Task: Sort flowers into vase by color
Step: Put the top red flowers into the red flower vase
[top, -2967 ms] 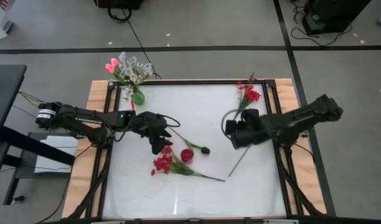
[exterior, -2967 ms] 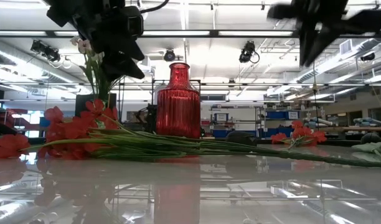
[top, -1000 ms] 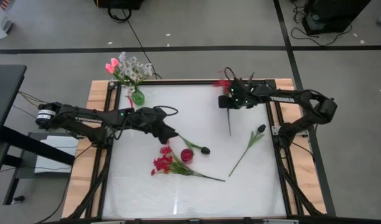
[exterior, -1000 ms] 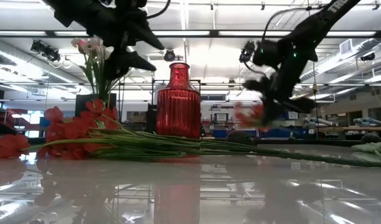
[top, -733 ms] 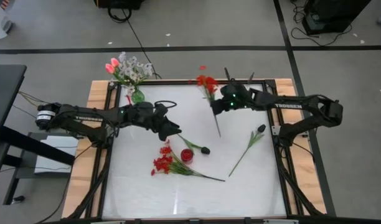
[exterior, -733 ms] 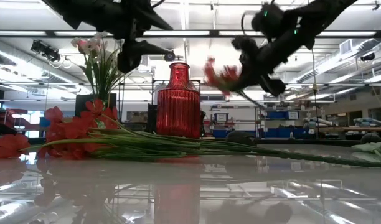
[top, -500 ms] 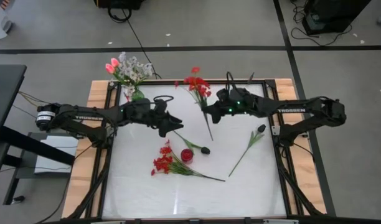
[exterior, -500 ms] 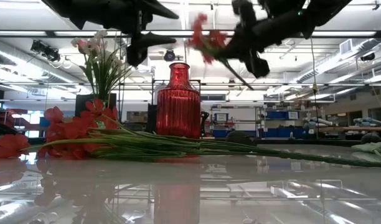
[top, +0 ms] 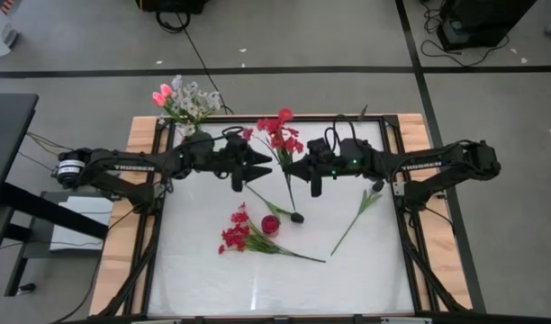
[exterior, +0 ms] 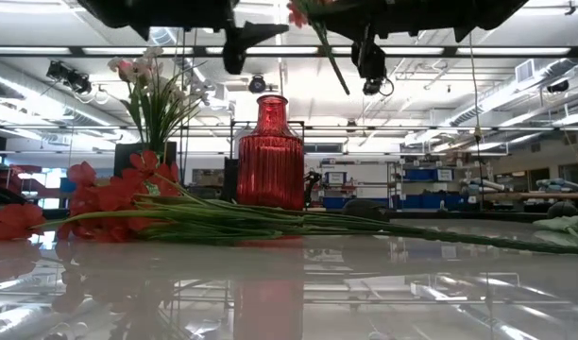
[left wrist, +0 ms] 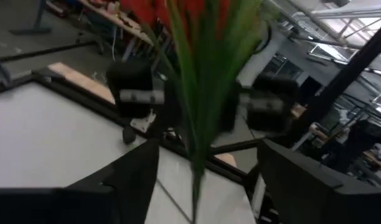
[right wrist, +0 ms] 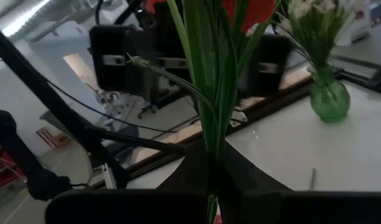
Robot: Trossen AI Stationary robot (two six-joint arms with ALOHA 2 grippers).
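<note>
We see a red flower (top: pixel 280 137) held in the air over the far middle of the table (top: pixel 212 279), its red blooms toward the far edge and its green stem running down toward the near side. The right gripper (top: pixel 292 169) is clamped on that stem, and in its own wrist view the stem and leaves rise straight out from between its closed fingers (right wrist: pixel 197 168). The left gripper (top: pixel 262 165) faces it from the left with its jaws spread; the stem stands in front of its fingers (left wrist: pixel 131 177), and we cannot tell whether they touch it.

Nearer to us, a small red vase (top: pixel 270 225) stands at the table's middle. A bunch of red flowers (top: pixel 237 236) lies just left of it, stems (exterior: pixel 298 225) trailing to the right. A dark bud flower (top: pixel 277 208) lies just far of the vase, and another dark bud flower (top: pixel 358 210) lies toward the right side. At the far left corner a green vase (top: pixel 200 139) holds pink tulip buds (top: pixel 162 94) and white blossoms (top: pixel 195 99).
</note>
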